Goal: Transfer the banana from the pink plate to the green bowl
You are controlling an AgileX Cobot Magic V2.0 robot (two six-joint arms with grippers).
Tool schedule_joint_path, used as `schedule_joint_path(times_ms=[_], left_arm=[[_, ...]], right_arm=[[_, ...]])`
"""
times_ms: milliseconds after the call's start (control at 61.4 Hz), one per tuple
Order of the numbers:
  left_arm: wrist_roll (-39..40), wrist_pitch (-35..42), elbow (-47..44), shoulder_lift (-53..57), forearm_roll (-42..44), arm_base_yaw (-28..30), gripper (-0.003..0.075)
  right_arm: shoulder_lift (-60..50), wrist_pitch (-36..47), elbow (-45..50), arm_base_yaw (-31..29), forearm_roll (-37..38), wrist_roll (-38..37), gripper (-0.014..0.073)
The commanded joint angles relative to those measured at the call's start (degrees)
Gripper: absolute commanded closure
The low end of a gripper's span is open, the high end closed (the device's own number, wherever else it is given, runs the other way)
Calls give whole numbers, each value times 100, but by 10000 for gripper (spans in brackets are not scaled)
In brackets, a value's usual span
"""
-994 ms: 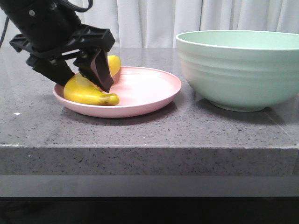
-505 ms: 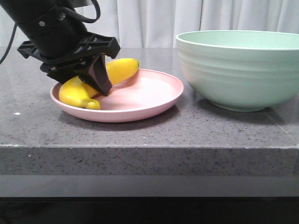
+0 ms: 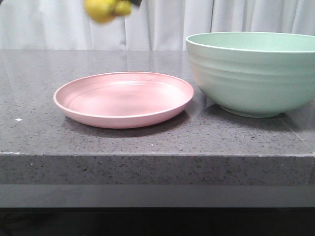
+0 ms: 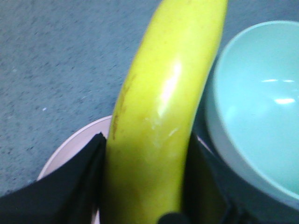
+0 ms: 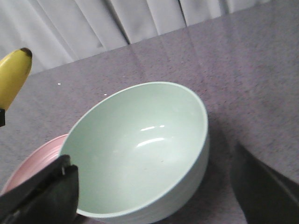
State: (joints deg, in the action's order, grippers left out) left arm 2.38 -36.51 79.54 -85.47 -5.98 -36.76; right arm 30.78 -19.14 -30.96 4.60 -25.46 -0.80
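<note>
The yellow banana [image 3: 104, 9] hangs high above the empty pink plate [image 3: 123, 101], at the top edge of the front view. My left gripper [image 4: 148, 156] is shut on the banana [image 4: 163, 107], with a black finger on each side of it; the pink plate [image 4: 70, 149] and the green bowl [image 4: 261, 116] lie below. The green bowl [image 3: 251, 73] stands to the right of the plate and is empty. My right gripper [image 5: 154, 186] is open wide above the bowl [image 5: 140, 149], holding nothing. The banana's dark-tipped end [image 5: 13, 77] and the plate's rim [image 5: 32, 163] show in the right wrist view.
Both dishes stand on a grey speckled stone counter [image 3: 157, 142] with its front edge close to the plate. White curtains [image 3: 197, 19] hang behind.
My left gripper has risen with the banana, from the plate to the top of the front view. The plate is now empty.
</note>
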Motion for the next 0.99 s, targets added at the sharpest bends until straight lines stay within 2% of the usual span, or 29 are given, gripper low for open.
schedule_joint_path(times_ms=[0,261,603,977], left_arm=[[8,267,220,480,-75,-348,549],[8,199,220,784,-64,-1205,552],[8,145,220,784,-64,-1259,552],[8,145,220,784,-56,-1259,552]], right_arm=[[341,249,-394,95,-738,129,-71],[1365,367,-1073,1094,-1920,783,-71],[2359,1126,-1879,2293,-1955,891,-71],[3245,1087,-2576,2486,-1955,931,-71]])
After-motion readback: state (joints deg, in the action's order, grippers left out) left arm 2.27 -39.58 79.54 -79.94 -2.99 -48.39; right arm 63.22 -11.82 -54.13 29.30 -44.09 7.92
